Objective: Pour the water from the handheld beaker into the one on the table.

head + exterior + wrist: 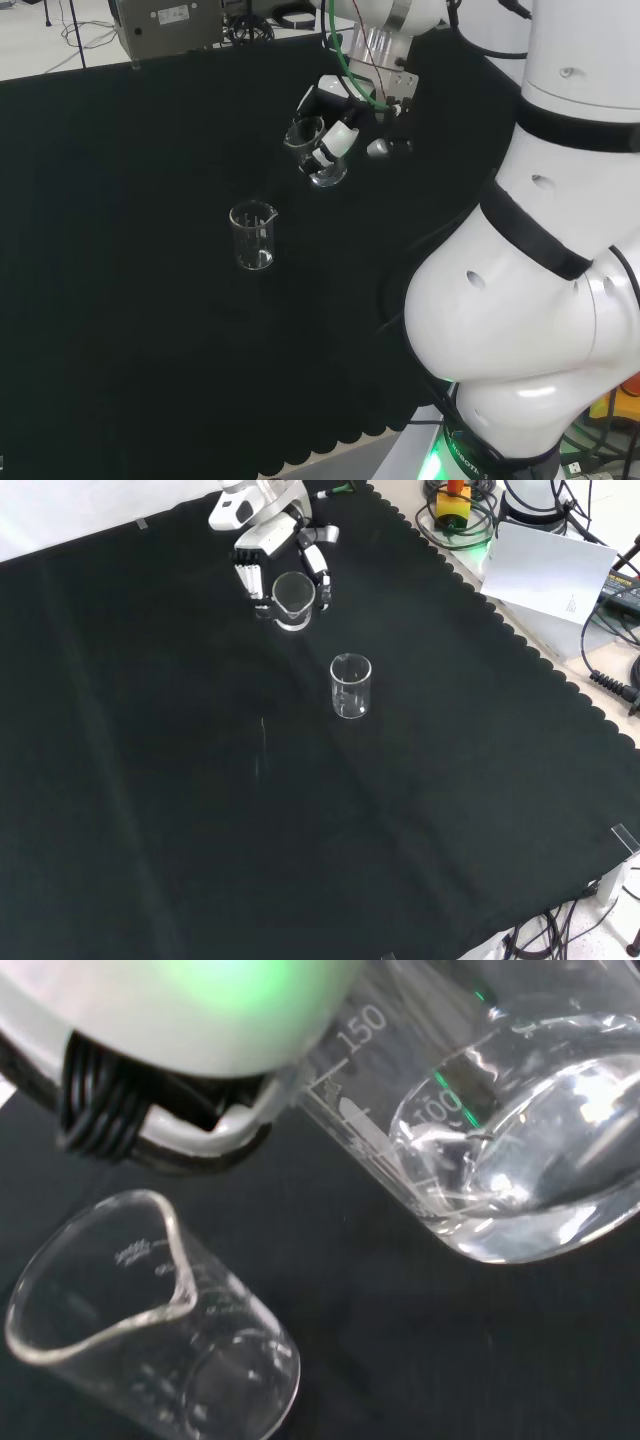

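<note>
Hand hovering above the counter, fingers curling round a handheld glass beaker, gripping it clear of the cloth. Tilting slightly in the head view; carrying water pooled toward its base in the wrist view. Standing upright on the counter, a second glass beaker, apart from the held one: nearer and to the left in the head view, lower and to the right in the front view. Appearing empty.
</note>
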